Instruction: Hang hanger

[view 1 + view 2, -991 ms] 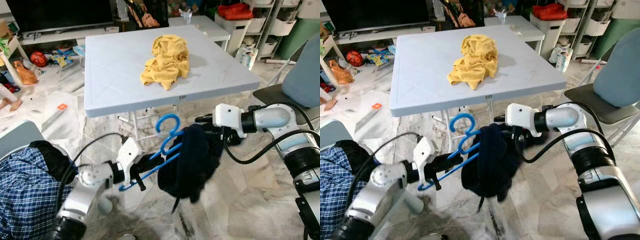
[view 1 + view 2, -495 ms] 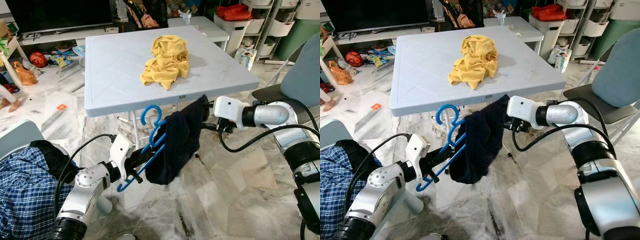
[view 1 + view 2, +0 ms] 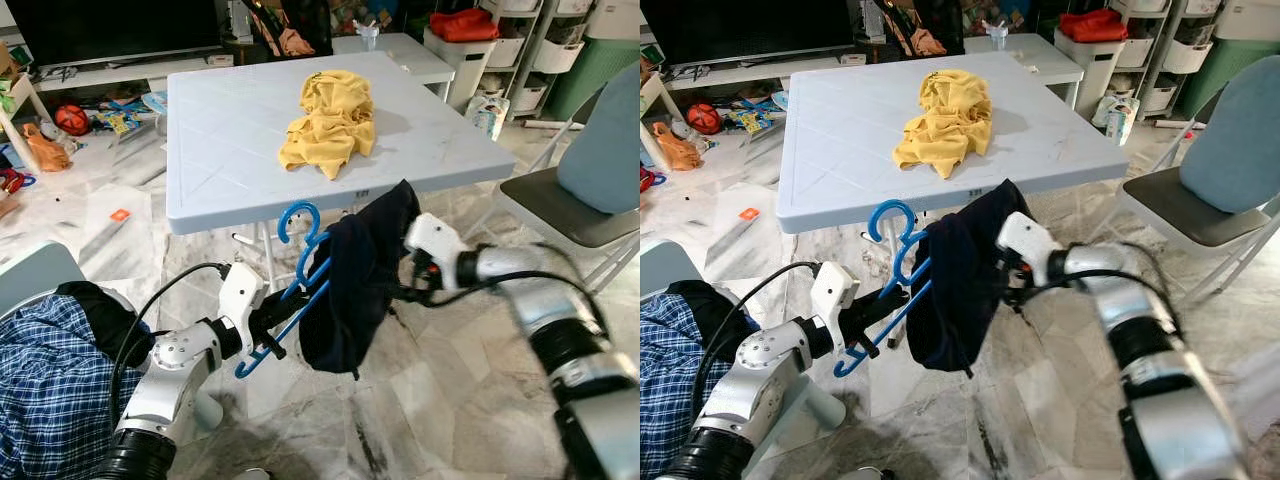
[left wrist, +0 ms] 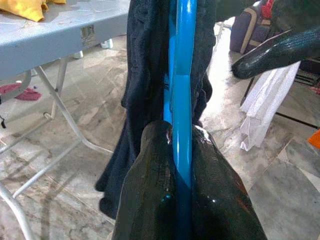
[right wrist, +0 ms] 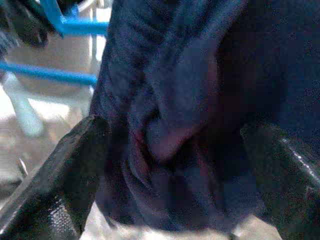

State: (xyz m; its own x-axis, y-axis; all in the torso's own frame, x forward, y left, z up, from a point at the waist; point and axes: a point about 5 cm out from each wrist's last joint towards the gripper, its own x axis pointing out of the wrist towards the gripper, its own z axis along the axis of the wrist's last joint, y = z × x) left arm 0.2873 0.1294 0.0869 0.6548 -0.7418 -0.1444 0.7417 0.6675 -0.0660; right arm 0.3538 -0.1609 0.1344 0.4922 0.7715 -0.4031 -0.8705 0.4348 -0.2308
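A blue plastic hanger (image 3: 300, 228) is held out in front of the table, its hook upward. My left gripper (image 3: 272, 318) is shut on its lower bar; the wrist view shows both fingers (image 4: 155, 165) clamped on the blue bar (image 4: 182, 75). A dark navy garment (image 3: 355, 275) drapes over the hanger's right side and hangs down. My right gripper (image 3: 398, 292) is just right of the garment at mid height, its arm blurred. In the right wrist view its fingers (image 5: 65, 170) stand wide apart, open, with the navy cloth (image 5: 200, 100) between them.
A white folding table (image 3: 230, 130) stands just behind the hanger with a yellow cloth (image 3: 330, 120) on it. A grey chair (image 3: 590, 180) is at the right. Plaid cloth (image 3: 50, 380) lies at lower left. Toys and clutter litter the floor at far left; marble floor lies below.
The bunched garment was lifted and spread along the hanger. The right gripper then dropped lower beside the cloth and drew nearer. The hanger shifted slightly left and up.
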